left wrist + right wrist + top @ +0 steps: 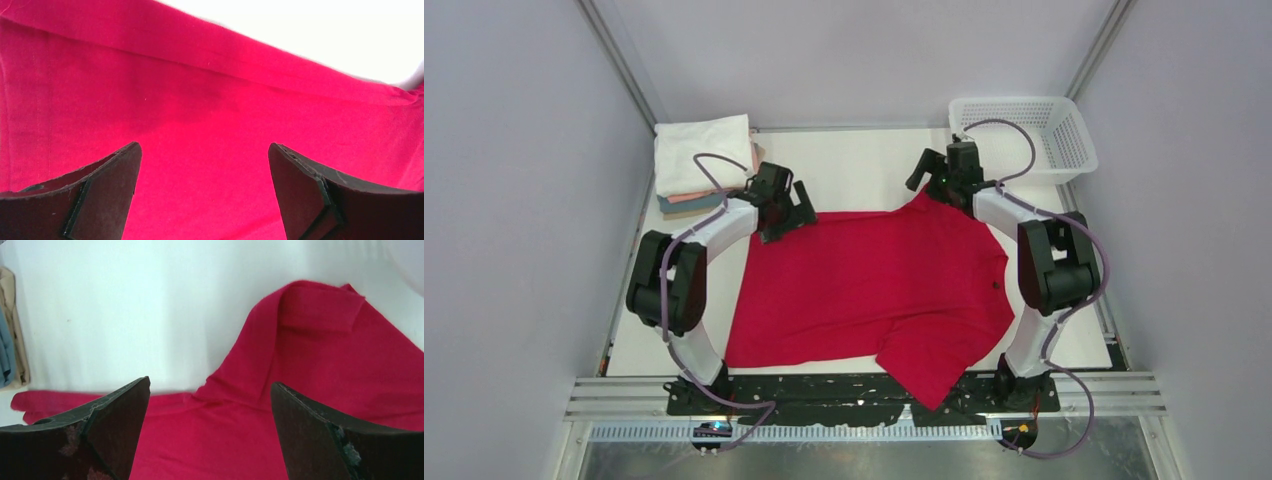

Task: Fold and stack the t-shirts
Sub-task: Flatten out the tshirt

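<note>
The bright red t-shirt (874,290) lies spread on the white table, one sleeve hanging over the near edge. My left gripper (792,215) is open over the shirt's far left corner; the red cloth (200,115) fills its view between the fingers. My right gripper (924,178) is open over the far right sleeve, which shows rumpled and folded over in the right wrist view (310,320). A stack of folded shirts (702,160), white on top with salmon pink and teal below, sits at the far left; its tan and teal edges show in the right wrist view (10,345).
A white plastic mesh basket (1024,135) stands at the far right corner. Bare white table (854,165) lies between the two grippers at the back. Grey walls close in on both sides.
</note>
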### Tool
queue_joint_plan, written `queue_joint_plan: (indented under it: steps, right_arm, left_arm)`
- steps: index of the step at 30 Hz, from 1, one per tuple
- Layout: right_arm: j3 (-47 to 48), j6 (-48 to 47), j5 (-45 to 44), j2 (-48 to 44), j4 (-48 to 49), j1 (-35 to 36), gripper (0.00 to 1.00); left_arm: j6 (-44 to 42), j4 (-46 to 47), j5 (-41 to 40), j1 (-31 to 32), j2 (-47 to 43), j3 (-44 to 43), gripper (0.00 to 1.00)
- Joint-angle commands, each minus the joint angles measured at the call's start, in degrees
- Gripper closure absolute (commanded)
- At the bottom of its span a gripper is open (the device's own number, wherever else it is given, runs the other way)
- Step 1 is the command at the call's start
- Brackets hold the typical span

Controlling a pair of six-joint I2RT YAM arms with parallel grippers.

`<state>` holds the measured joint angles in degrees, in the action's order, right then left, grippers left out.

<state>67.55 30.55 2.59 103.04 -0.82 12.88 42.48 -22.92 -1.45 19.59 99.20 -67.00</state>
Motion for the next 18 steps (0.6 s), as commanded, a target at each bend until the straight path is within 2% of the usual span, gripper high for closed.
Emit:
queue_joint_plan:
  steps: [1, 6, 18]
  right_arm:
    - [7.09, 0.11, -0.73, 5.61, 2.15, 0.02, 0.05]
    - [11.42, -0.03, -1.69, 9.82, -1.05, -0.04, 0.05]
    - [11.46, -0.96, -4.95, 11.98, -2.43, -0.05, 0.05]
  left_arm:
    - [-1.55, 2.84, 0.96, -0.57, 2.41, -4.55, 0.0]
    - [-1.51, 1.87, 0.87, -1.46, 5.46, -6.72, 0.0]
    - [-1.42, 2.17, 1.19, -1.75, 7.43, -5.84, 0.0]
